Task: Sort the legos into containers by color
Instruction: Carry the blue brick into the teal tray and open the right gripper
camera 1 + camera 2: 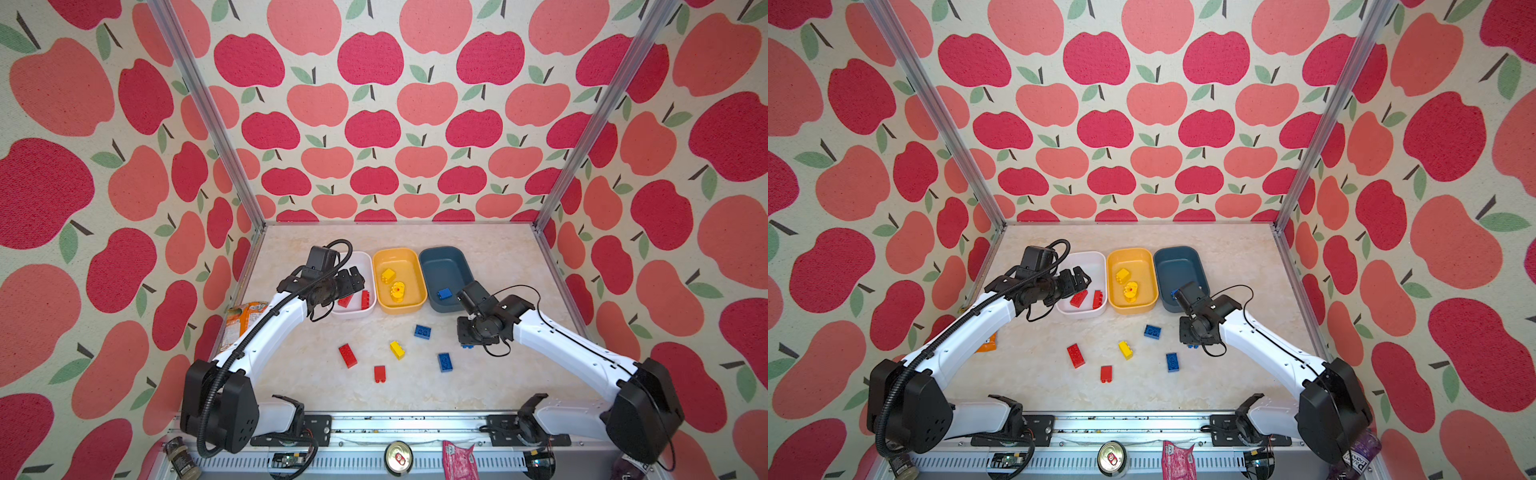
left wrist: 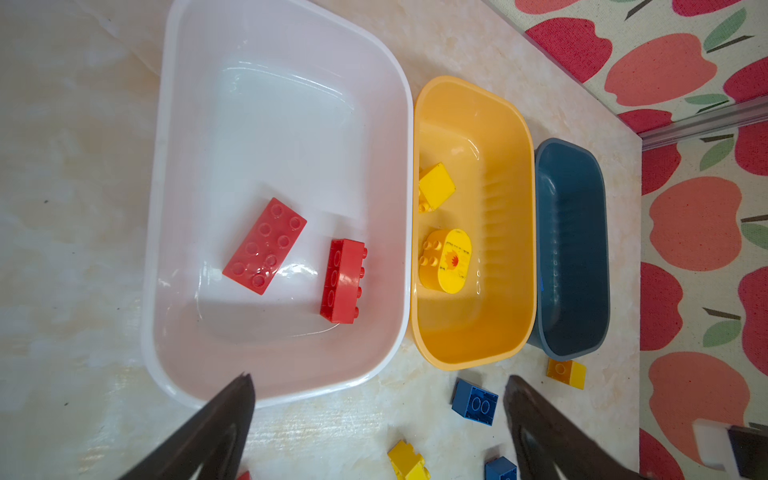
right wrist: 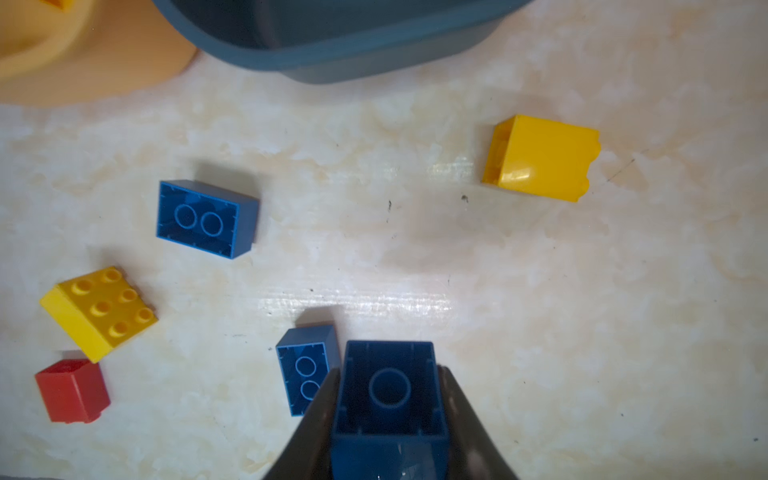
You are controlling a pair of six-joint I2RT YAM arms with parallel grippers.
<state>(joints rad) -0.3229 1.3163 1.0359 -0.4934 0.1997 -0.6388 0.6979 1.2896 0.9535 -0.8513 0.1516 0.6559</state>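
My right gripper [image 3: 388,371] is shut on a blue lego [image 3: 388,390], held just above the table in front of the slate blue container [image 1: 444,266], which holds one blue brick [image 1: 444,293]. My left gripper [image 2: 379,386] hangs open and empty over the near end of the white container [image 1: 368,262], where two red bricks [image 2: 266,245] lie. The yellow container [image 1: 399,255] holds two yellow pieces [image 1: 392,282]. Loose on the table are two red bricks [image 1: 347,355], two blue ones [image 1: 422,331] and a yellow one [image 1: 397,349]. Another yellow brick [image 3: 540,158] lies near the blue container.
A crinkled orange snack packet [image 1: 241,318] lies by the left wall under my left arm. A metal can [image 1: 398,457], a pink packet [image 1: 457,459] and a small jar [image 1: 178,457] sit on the front rail. Apple-print walls close in three sides.
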